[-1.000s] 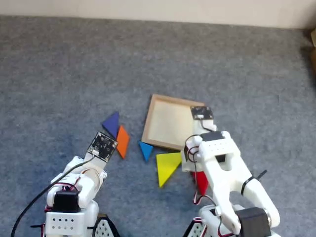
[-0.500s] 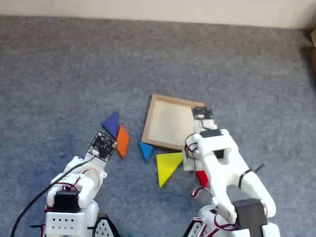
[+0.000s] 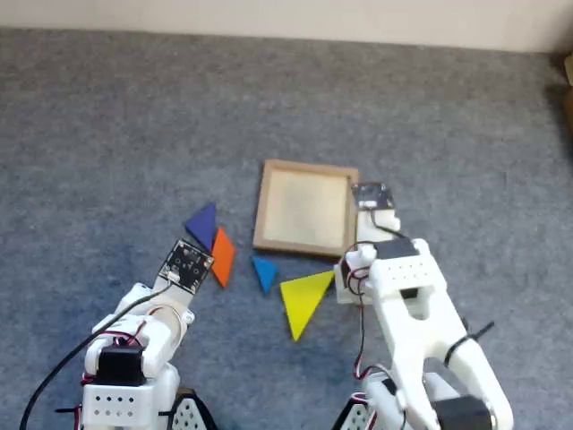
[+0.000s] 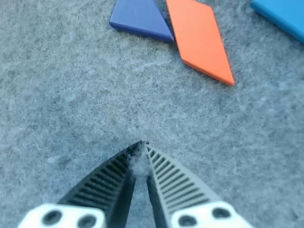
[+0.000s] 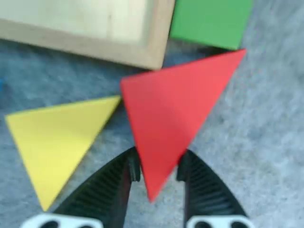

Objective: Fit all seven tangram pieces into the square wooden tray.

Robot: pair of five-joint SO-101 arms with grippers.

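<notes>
1. The right arm bends forward over the grey bench, just beside the near right corner of the square wooden tray.
2. The right tool pinches the red triangle by one sharp corner, with one finger on each side.
3. The left arm is tucked low near the bench's front edge, and it points at the orange piece.
4. The left tool is pressed together with nothing in it, and its tip is near the bench.
5. The tray has no pieces inside.
6. The dark blue triangle touches the orange piece, left of the tray.
7. The light blue triangle and the yellow triangle lie in front of the tray.
8. From above, the right arm covers its own tool and the red triangle.
9. A green piece lies just beside the tray's outer side, and the picture edge cuts it off.
10. We cannot tell if the red triangle touches the bench or is lifted off it.
</notes>
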